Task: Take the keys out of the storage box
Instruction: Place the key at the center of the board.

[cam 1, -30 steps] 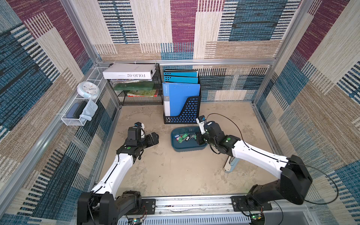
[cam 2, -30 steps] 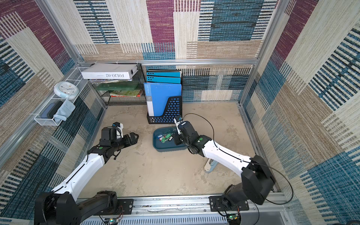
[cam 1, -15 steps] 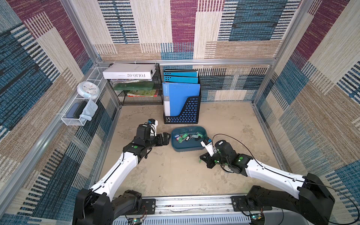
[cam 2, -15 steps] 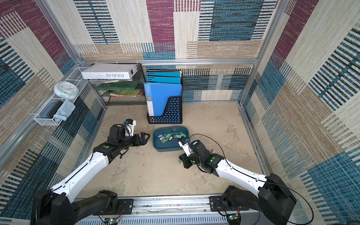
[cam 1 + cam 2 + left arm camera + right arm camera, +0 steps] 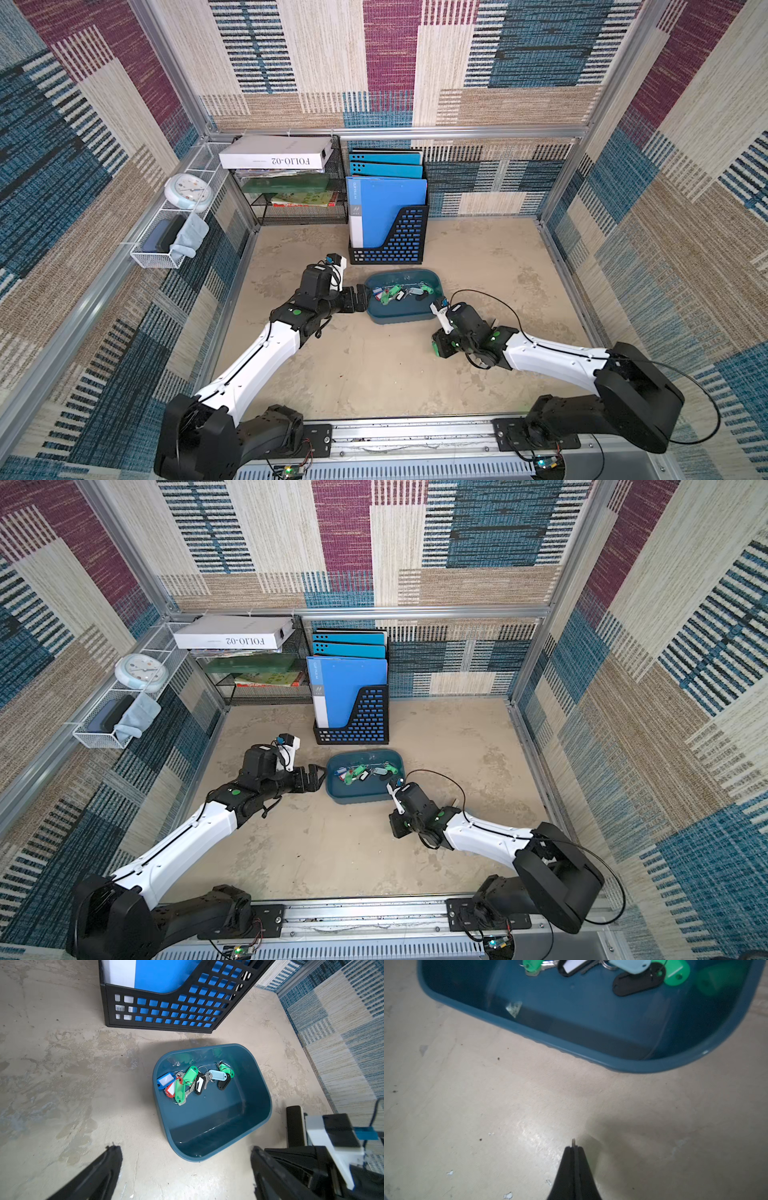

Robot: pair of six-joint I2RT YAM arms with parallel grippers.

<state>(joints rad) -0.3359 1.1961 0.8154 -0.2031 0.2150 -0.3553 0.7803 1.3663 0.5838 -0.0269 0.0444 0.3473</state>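
Now the left fingers (image 5: pixel 99 1174) stand spread beside the storage box (image 5: pixel 218 1118), keys (image 5: pixel 187 1082) heaped inside; the right fingers (image 5: pixel 566 1169), pressed together over the tabletop (image 5: pixel 488 1105), pinch a thin metal loop (image 5: pixel 573 1141).

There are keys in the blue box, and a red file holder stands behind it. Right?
No, the file holder is black, not red; the left wrist view shows it. The keys are in the blue box, and the holder stands behind it.
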